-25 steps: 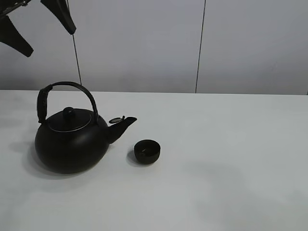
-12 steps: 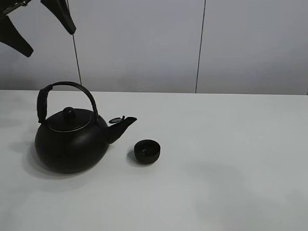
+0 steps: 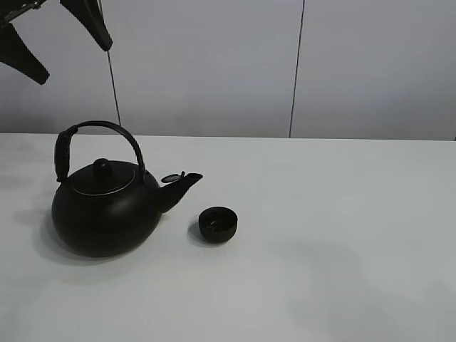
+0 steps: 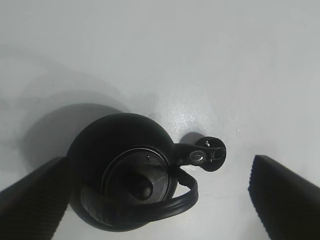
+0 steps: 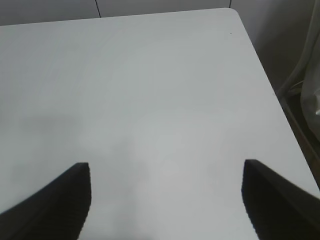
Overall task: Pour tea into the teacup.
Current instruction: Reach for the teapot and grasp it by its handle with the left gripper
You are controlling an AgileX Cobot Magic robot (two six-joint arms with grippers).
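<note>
On the white table (image 3: 342, 235), left half of the exterior high view: one kettle (image 3: 107, 206), black, round-bodied, standing upright on its base with lid seated and arched handle raised. Just beside it, off the spout tip and slightly nearer the camera: one teacup (image 3: 218, 224), small, black, handleless, upright, mouth up, not touching the kettle. Teacup is round and so has no long axis or heading of its own; its interior reads dark and whether it holds any tea cannot be told. Kettle's long axis runs from handle root to spout, across the view, with the spout pointing rightward toward the teacup's side; the handle arch lies along that same line. Left gripper (image 3: 75, 63): high above the kettle, well apart from the handle, jaws spread wide, nothing between them. Right gripper (image 5: 166, 164): over bare table near its far right edge, jaws parted and empty, away from both items. Progress, as judged: no step of the pour accomplished. Outstanding: descend to the handle, grasp, lift, bring the spout over the teacup, tilt.
</note>
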